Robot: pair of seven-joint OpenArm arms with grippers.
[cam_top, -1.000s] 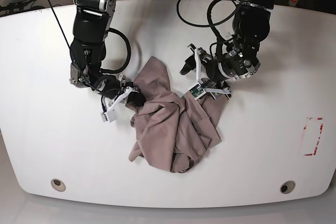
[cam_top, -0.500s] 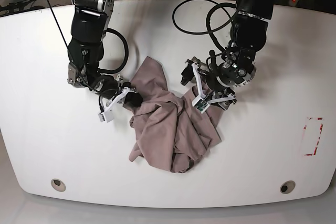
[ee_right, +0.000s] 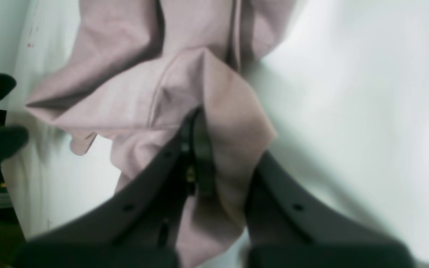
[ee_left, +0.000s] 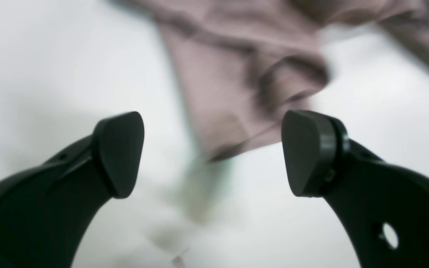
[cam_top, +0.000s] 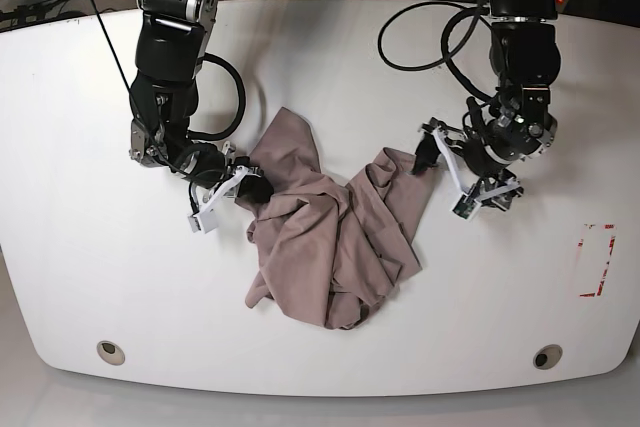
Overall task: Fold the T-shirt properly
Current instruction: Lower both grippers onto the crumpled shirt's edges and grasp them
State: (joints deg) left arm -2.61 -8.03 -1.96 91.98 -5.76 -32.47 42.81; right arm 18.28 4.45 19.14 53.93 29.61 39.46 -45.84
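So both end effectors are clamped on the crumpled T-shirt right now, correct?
Not quite. Only the right end effector is clamped on the crumpled T-shirt. The left end effector is open and holds nothing, with the shirt's edge beyond its fingertips, as the left wrist view shows.

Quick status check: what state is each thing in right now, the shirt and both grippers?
T-shirt: crumpled in a heap on the table, not folded.
Right gripper: shut on a bunched edge of the T-shirt.
Left gripper: open, fingers apart, holding nothing, beside the shirt's edge.
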